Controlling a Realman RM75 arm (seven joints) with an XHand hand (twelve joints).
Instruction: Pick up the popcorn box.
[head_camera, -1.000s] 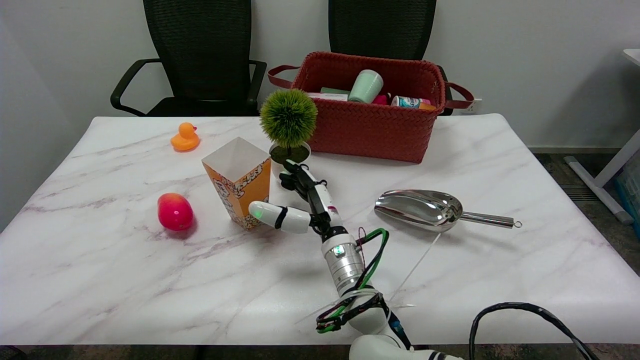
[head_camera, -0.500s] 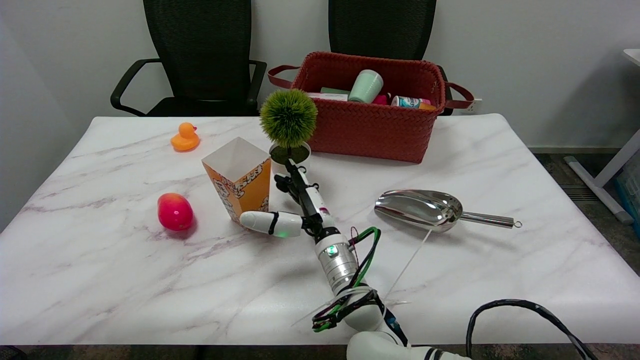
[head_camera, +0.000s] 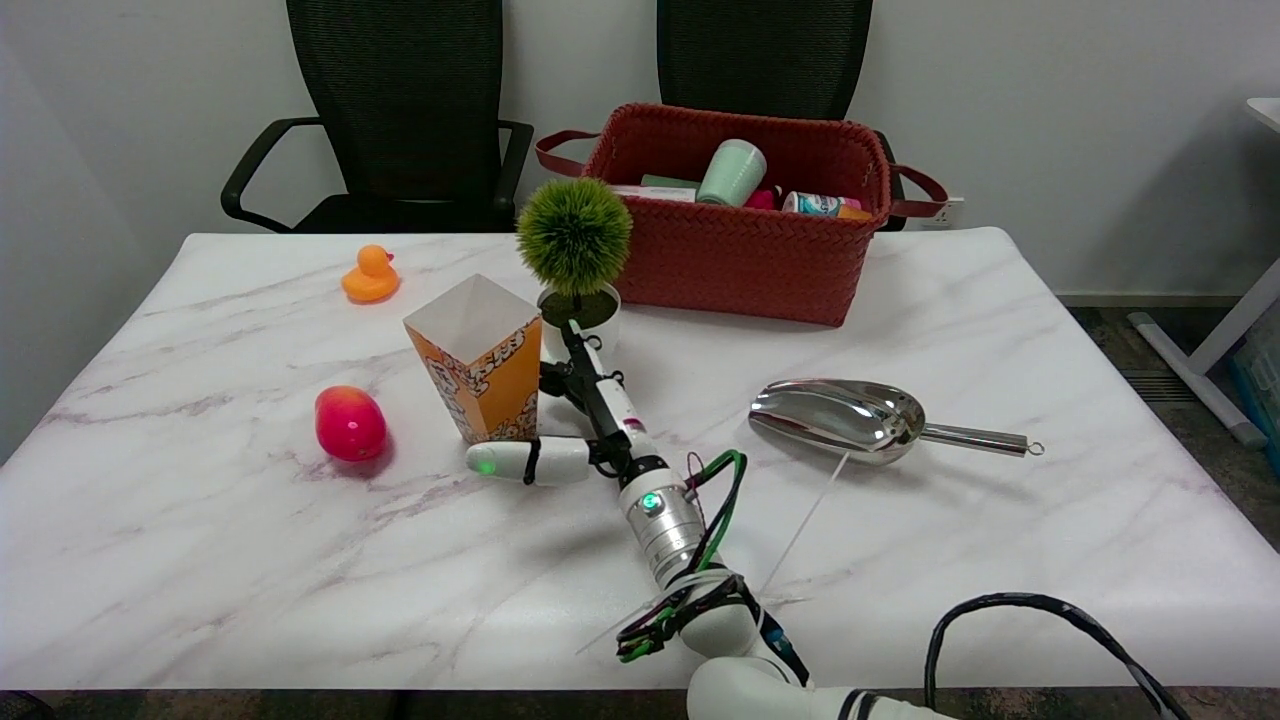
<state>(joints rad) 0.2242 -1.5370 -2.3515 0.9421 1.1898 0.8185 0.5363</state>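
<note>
White marbled surface (head_camera: 900, 560) carries a red woven basket (head_camera: 740, 255) at its far edge, holding a pale green cup (head_camera: 731, 172) and small packs whose labels are unreadable. Left of centre stands the open orange popcorn box (head_camera: 479, 358), its print illegible. The right hand (head_camera: 560, 420) brackets its right side, fingers apart, not clamped.

The orange-and-white popcorn box (head_camera: 477, 360) stands upright and open-topped on the marble table, left of centre.
</note>
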